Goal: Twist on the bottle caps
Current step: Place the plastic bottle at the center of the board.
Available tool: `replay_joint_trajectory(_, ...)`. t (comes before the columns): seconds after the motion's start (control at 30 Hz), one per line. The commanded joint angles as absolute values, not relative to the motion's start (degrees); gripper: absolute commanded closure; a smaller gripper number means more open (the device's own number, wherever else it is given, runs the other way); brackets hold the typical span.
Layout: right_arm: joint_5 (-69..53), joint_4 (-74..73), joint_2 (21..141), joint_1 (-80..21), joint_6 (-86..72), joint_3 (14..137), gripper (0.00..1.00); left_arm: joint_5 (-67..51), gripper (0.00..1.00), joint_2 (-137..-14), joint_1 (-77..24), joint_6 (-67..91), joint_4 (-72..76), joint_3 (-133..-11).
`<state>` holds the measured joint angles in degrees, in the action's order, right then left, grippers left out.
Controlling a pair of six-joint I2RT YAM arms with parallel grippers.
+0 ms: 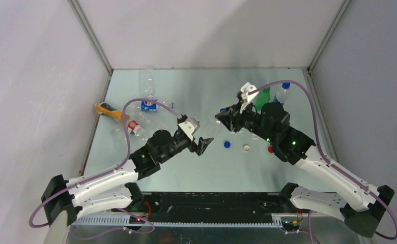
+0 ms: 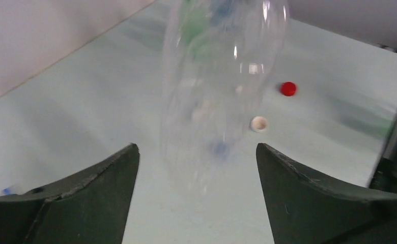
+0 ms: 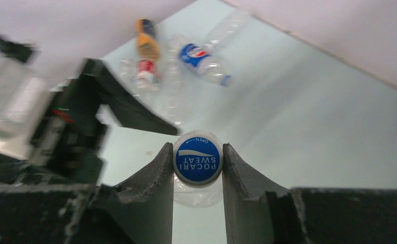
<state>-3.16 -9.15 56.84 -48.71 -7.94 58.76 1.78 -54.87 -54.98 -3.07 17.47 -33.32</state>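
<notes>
My right gripper point(image 3: 197, 161) is shut on a blue cap point(image 3: 197, 159) printed "Pocari Sweat", which sits on the neck of a clear bottle point(image 3: 199, 192). In the top view this gripper point(image 1: 221, 118) is at the table's middle, with the clear bottle point(image 1: 211, 129) slanting from it towards my left gripper point(image 1: 204, 145). My left gripper point(image 2: 196, 168) is open, and the blurred clear bottle point(image 2: 222, 91) stands just beyond its fingertips, touching neither. Loose blue point(image 1: 227, 144), cream point(image 1: 247, 148) and red point(image 1: 271, 149) caps lie on the table.
An orange-yellow bottle point(image 1: 108, 110), a red-labelled bottle point(image 1: 133, 127) and a blue-labelled bottle point(image 1: 148, 105) lie at the left. A green bottle point(image 1: 261, 99) and a blue-capped clear bottle point(image 1: 284, 91) stand behind my right arm. Walls close in the table.
</notes>
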Motion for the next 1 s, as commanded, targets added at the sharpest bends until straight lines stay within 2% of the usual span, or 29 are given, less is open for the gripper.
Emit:
replay_joint_trajectory(0.0, -0.01, -6.99, 56.65, -41.97, -1.28, 58.95, 1.00, 11.21, 0.07, -52.15, -54.76, 0.53, 14.90, -33.34)
replay_joint_trajectory(0.03, 0.79, -7.05, 56.93, -39.72, -0.69, 58.96, 1.00, 12.67, 0.02, -51.56, -54.76, 2.02, 14.07, -33.10)
replay_joint_trajectory(0.1, 2.17, -6.83, 57.97, -36.51, 1.45, 58.96, 1.00, 15.01, 0.01, -50.50, -54.76, 4.91, 11.70, -32.68)
replay_joint_trajectory(0.2, 4.27, -5.47, 60.63, -31.84, 4.29, 58.90, 1.00, 19.55, 0.00, -48.72, -54.76, 10.52, 6.35, -33.11)
replay_joint_trajectory(0.37, 6.48, -1.27, 66.49, -26.75, 4.60, 58.68, 1.00, 18.80, 0.00, -45.82, -54.43, 16.76, -4.52, -33.60)
replay_joint_trajectory(0.6, 7.60, 8.91, 74.89, -22.59, 3.90, 56.79, 1.00, 15.72, 0.00, -44.56, -54.41, 24.69, -5.15, -29.93)
replay_joint_trajectory(0.97, 8.55, 12.97, 82.88, -21.11, 1.92, 55.40, 0.99, 10.50, 0.00, -42.94, -54.45, 22.79, -1.35, -26.56)
